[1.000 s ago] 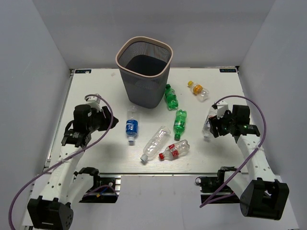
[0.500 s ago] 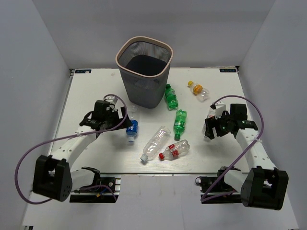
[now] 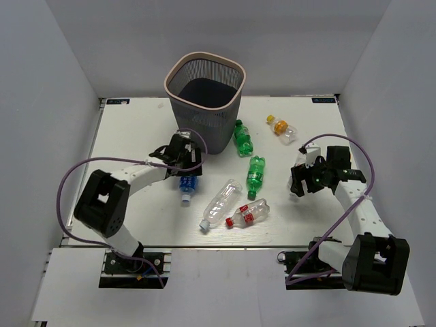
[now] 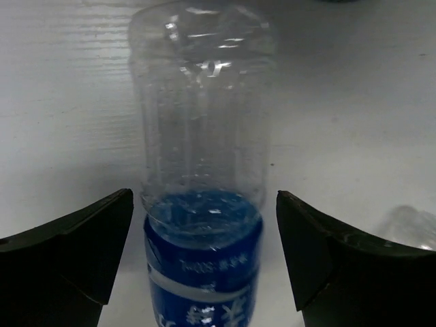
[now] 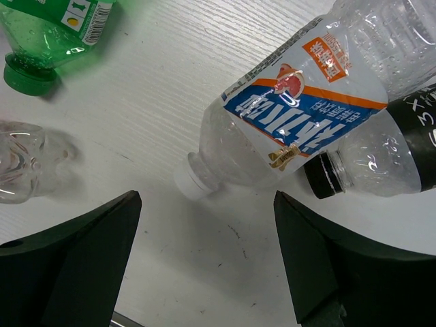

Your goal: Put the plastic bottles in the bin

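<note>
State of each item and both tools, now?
bin: upright
blue-label bottle: lying, unheld
left tool: open, straddling it
right tool: open
orange-blue-label bottle: lying
black-cap bottle: lying
green bottle near bin: lying
other green bottle: lying
orange-cap bottle: lying
red-label bottle: lying
plain clear bottle: lying

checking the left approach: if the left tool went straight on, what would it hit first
The blue-labelled clear bottle, lying centred in the open left tool; the gap to it is unclear.

Your left arm has swung in from the left side of the surface, carrying its pincer across to just in front of the bin. Its spread jaws now straddle the blue-labelled bottle, which was well apart from them a second ago.
</note>
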Robot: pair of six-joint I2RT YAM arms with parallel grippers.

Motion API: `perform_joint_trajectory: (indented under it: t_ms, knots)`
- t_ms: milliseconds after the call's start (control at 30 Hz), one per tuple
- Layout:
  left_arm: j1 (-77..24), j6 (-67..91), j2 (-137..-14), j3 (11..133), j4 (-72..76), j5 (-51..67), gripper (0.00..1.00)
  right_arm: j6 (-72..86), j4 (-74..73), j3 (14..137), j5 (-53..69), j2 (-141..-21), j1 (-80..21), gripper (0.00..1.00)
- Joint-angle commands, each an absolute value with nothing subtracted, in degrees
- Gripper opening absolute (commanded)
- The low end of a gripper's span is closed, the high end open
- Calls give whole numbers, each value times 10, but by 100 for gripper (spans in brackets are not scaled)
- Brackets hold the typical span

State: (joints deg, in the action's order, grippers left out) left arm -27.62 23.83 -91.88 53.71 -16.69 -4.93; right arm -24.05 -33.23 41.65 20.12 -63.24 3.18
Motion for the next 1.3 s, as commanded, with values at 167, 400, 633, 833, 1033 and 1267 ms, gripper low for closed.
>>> perform_joint_trajectory:
  t_ms: [167,400,633,833,1033,1267]
  knots:
    - [-306,247,-940,539,-181,-129,69,-239,-327,438,218,-645,30,84]
    - [-333,198,-826,528,-174,-59,21,-256,-345,459,286,-660,30,62]
    - [-359,127,-696,632,-149,155,18,-229,-388,507,389,-706,22,36]
    - [-365,132,-756,808,-104,214,17,-203,-406,559,410,-770,6,44]
    - [-352,163,-847,870,-15,21,15,-192,-396,577,405,-780,-17,52]
    - [-341,174,-994,1048,39,-105,12,-178,-392,602,407,-795,-40,55]
